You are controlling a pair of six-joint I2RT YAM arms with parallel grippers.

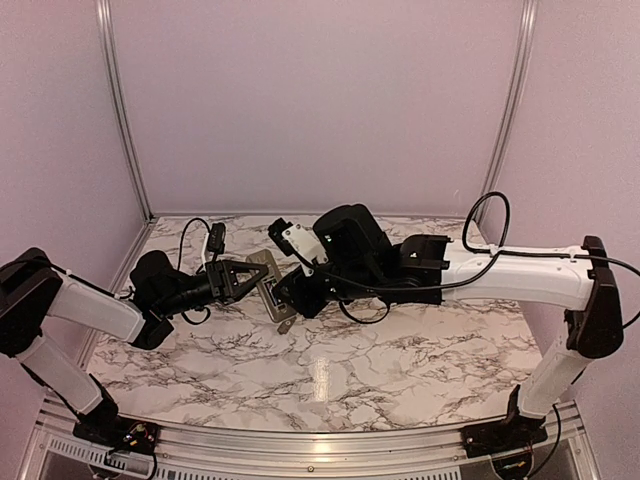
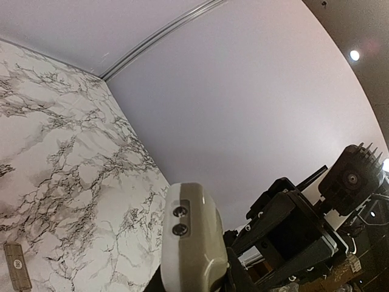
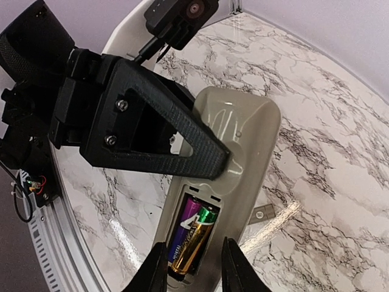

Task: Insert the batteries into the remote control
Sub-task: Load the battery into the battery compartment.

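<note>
The left arm (image 1: 80,310) reaches in from the left edge of the marble table (image 1: 400,360). The left gripper (image 1: 252,281) is clamped on the remote control (image 1: 270,290) and holds it above the table, near the middle. In the right wrist view one black finger (image 3: 182,146) lies across the remote's greyish back. Below that finger the battery compartment is uncovered, and the batteries (image 3: 191,237) lie in it side by side, a dark one on the left and a gold one on the right. The right gripper (image 3: 194,271) hangs over the compartment end with its fingertips spread, one on each side of the batteries and pinching nothing. Just right of the remote a small grey flat piece (image 3: 264,213) lies on the marble
</note>
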